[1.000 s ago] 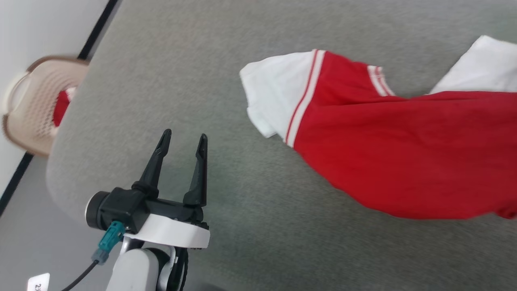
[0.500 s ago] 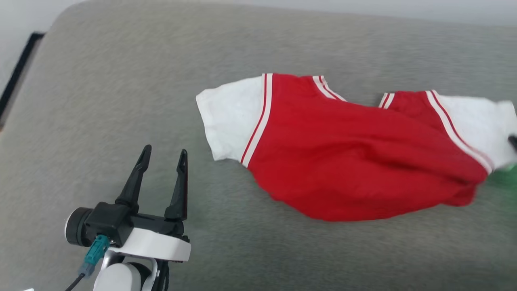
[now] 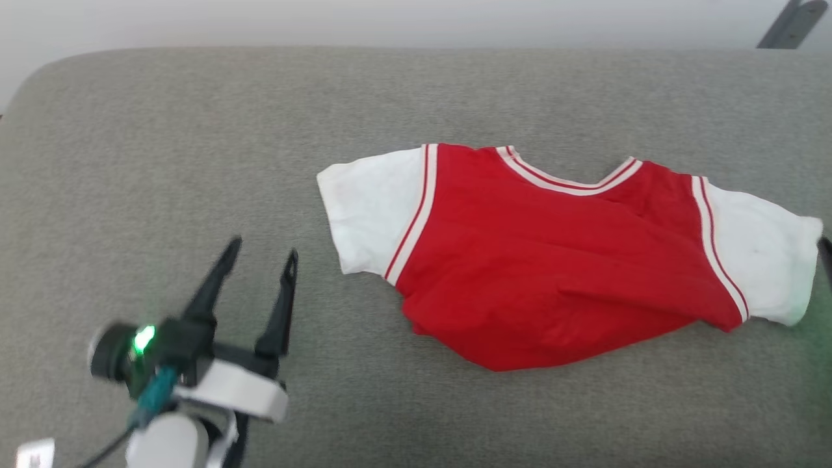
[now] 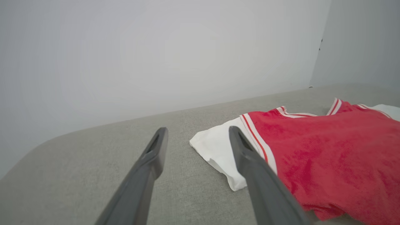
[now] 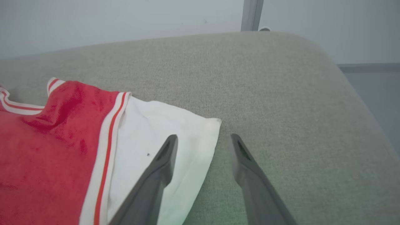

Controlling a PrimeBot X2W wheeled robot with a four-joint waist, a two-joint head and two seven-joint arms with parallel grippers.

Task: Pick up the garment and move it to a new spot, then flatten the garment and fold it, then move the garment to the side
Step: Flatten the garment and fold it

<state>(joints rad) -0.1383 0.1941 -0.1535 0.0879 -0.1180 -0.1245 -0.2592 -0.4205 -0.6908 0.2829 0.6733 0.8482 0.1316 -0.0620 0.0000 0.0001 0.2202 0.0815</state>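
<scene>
step: garment (image 3: 552, 260) looks set down at its spot; I'd judge flattening is the job in hand, fold not yet begun.
garment pos: on the grey padded surface (image 3: 195, 162), middle to right, collar toward the far edge, one white sleeve pointing to each side. No lettering visible.
garment state: upper half fairly flat; the near hem is drawn in to a rounded bulge, with creases across the red body.
left gripper (image 3: 263, 248): jaws apart, empty, near the front-left of the surface, left of the left sleeve (image 4: 218, 147) and clear of it.
right gripper (image 5: 203, 137): jaws apart, nothing between them; one finger over the right sleeve's (image 5: 162, 131) outer edge, the other over bare grey.
how: pinch the two hem corners, pull toward the near edge and outward together, keeping low. Thin cloth, so take a single layer and use even tension, else the collar end drags.
edges: the right sleeve lies closest to the rounded far-right corner (image 5: 306, 40), with floor (image 5: 375, 93) beyond it. A wall runs behind the far edge.
room: wide bare grey to the left and in front, enough for spreading the hem and for the later side move.
risk: pulling rightward could put the sleeve over the right edge.
</scene>
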